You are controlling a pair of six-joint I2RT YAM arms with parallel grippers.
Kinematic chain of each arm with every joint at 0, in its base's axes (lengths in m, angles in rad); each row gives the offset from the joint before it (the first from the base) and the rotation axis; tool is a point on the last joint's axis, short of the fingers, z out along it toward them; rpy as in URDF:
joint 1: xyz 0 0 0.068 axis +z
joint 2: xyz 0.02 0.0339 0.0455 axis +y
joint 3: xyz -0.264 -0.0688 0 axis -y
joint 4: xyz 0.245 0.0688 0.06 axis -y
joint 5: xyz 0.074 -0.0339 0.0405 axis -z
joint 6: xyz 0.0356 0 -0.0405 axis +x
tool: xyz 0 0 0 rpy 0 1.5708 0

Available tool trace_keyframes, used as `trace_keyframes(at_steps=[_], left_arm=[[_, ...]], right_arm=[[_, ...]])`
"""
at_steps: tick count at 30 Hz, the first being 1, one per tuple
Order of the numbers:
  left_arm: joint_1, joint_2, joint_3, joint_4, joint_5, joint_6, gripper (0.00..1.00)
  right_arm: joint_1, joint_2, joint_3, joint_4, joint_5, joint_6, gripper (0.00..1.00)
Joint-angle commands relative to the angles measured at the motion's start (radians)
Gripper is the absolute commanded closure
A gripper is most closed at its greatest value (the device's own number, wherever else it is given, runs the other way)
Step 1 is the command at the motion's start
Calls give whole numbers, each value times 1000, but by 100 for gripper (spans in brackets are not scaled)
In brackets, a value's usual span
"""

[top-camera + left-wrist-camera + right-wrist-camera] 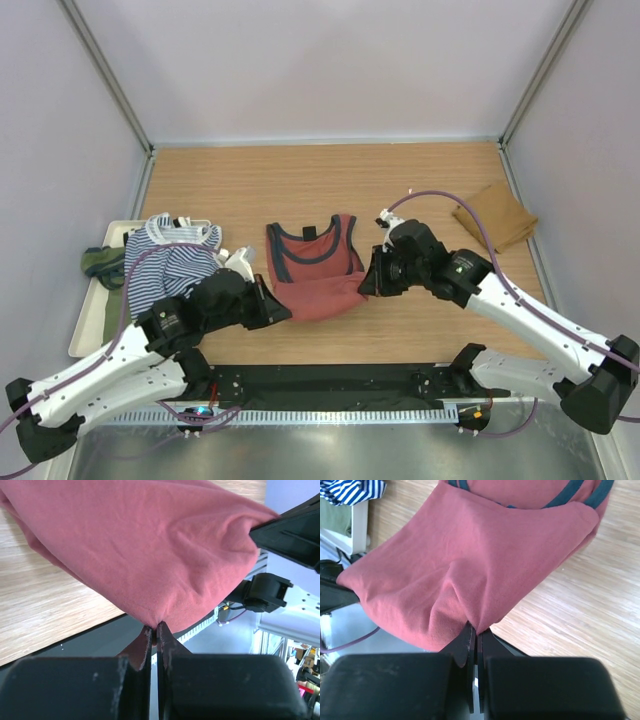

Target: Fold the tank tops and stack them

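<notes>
- Only the top view shows the whole layout. The red top (313, 265) lies mid-table toward the near edge, with its straps pointing at the far edge. The left arm (130, 350) reaches its near left corner and the right arm (530, 310) its right side.
- The same view shows the tan top (495, 222) folded into a flat rectangle by the right edge. The striped top (170, 258) is crumpled at the left edge, draped over a white tray (88, 325). An olive top (100, 262) is bunched on the tray's outer side.
- The left wrist view shows the left jaws pressed together on a point of red cloth. The fabric swells away from the pinch as a smooth, rounded pouch.
- The right wrist view shows the right jaws closed just as tight on a pinch of the hem, with puckers fanning out from it. This view also catches the navy trim (570, 494), which the left wrist view does not show.
- The red cloth is a soft, matte knit and hangs slack between the two pinches.
- The table (300, 180) is pale wood grain.
</notes>
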Motion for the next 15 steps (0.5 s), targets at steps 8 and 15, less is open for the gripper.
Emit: trace_keyframes(at_steps=[8, 15], left_arm=[[-3, 2, 38, 55, -1, -37, 100], [22, 59, 127, -8, -136, 14, 100]], right_arm=[[-47, 68, 130, -34, 74, -66, 98], [-118, 154, 202, -16, 73, -107, 98]])
